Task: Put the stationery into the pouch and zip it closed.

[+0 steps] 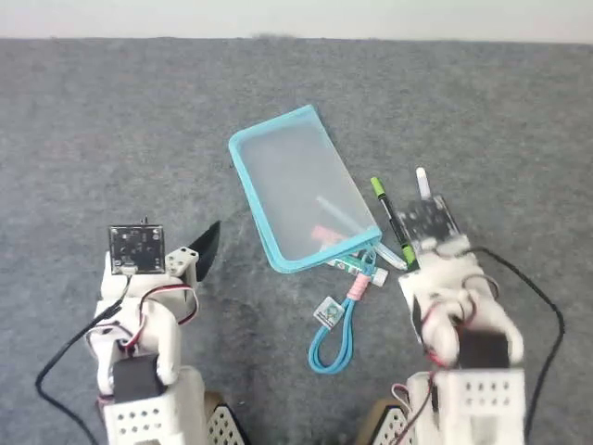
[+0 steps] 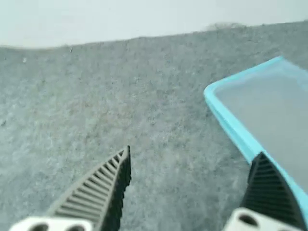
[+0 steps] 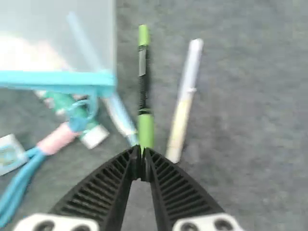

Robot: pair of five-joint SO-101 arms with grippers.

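1. Lying mid-table between the arms, the teal-edged pouch (image 1: 296, 185) holds a light-blue pen (image 3: 120, 118) half in, poking from the mouth that faces the right arm.
2. Left gripper (image 2: 192, 192), fingers spread wide, sits beside the pouch's long edge.
3. Right gripper (image 3: 142, 153), fingers pressed together, hovers above the green pen's (image 3: 143, 86) near end; the pen runs straight ahead, with a white pen (image 3: 185, 96) parallel beside it.

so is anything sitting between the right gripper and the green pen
Nothing visible: the right gripper hovers above the near end of the green pen. The white pen and pouch lie to either side, not between.
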